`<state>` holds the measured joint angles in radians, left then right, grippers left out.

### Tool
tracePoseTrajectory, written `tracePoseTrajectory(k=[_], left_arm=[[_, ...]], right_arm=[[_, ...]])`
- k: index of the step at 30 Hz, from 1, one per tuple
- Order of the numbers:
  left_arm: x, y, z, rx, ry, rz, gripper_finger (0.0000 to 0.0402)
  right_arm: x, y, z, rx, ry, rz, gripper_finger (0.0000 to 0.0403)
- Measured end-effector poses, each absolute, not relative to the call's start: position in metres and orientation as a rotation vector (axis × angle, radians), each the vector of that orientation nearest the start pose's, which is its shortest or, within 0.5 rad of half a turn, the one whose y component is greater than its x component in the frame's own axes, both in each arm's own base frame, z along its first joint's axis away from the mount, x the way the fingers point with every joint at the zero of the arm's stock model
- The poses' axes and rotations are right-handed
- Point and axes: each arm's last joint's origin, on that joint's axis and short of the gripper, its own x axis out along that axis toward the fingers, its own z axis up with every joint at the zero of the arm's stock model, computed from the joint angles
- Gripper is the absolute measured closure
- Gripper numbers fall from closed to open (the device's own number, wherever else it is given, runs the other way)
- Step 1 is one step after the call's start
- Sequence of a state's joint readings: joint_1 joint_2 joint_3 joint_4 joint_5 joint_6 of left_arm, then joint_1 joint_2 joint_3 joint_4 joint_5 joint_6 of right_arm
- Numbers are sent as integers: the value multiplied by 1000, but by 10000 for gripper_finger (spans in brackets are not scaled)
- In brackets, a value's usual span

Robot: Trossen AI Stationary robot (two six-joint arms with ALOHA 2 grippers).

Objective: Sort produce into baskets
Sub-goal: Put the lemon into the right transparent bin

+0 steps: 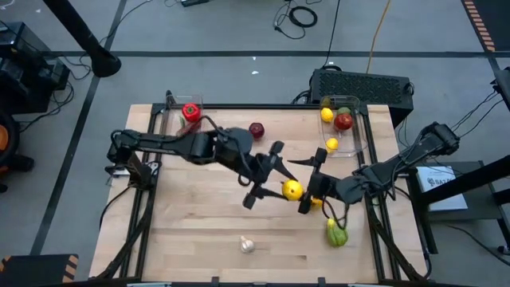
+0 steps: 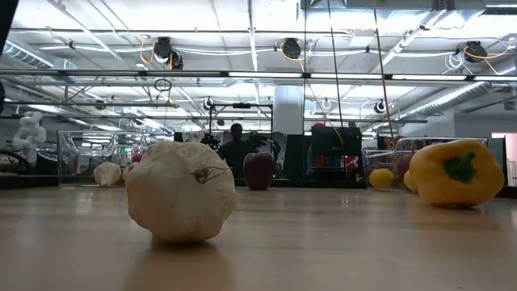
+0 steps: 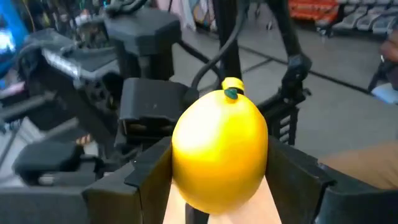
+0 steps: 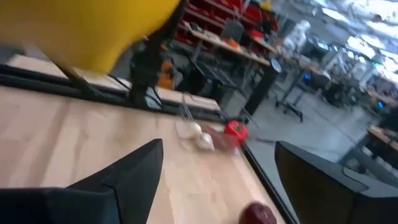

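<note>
From above, we see the left gripper [image 1: 275, 182] near the middle of the wooden table [image 1: 199, 231], and its fingers are closed around a yellow lemon [image 1: 292, 189]. The right gripper [image 1: 312, 182] is just beside this lemon, on the side of the right basket [image 1: 360, 137], with its jaws spread and nothing between them. The right basket holds a lemon, a red piece and some more produce. The left basket [image 1: 177, 118] is across the table from the lemon and holds a red pepper [image 1: 190, 112]. A red apple [image 1: 256, 130] lies on the table between the two baskets. A garlic [image 1: 247, 245] lies near the front edge, and a green and yellow pepper [image 1: 336, 233] lies in front of the right gripper.

In the low view, the garlic [image 2: 181, 192] is very close to the camera, the yellow pepper [image 2: 456, 173] is to its side, and the red apple [image 2: 259, 170] stands farther behind.

In the left wrist view, the lemon [image 3: 219, 149] sits between the two dark fingers [image 3: 149, 180], which press it on both sides.

In the right wrist view, the fingers [image 4: 134, 168] stand wide apart, and a blurred yellow shape [image 4: 87, 28], probably the lemon, is above them
</note>
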<state>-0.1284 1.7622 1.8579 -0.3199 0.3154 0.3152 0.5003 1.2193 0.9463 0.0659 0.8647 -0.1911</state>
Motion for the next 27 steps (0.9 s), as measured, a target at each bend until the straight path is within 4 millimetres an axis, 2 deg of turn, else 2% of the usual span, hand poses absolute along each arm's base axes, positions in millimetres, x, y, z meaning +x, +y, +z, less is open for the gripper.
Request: tracePoseTrajectory(k=[5,7,12,15,22,27], left_arm=[[401,-70,415,305,53,-450,175],[403,-74,410,308,50,-442,175],[402,-85,411,332,2,-417,175],[405,-89,403,364,27,-382,175],[405,-85,402,385,55,-316,175],[406,-82,402,390,53,-307,175]], right_arm=[[238,124,332,-333,134,-290,104],[235,129,334,-340,118,-275,104],[227,140,341,-364,69,-290,103],[224,145,343,-376,52,-271,103],[222,148,345,-370,37,-259,106],[222,149,345,-371,31,-228,133]])
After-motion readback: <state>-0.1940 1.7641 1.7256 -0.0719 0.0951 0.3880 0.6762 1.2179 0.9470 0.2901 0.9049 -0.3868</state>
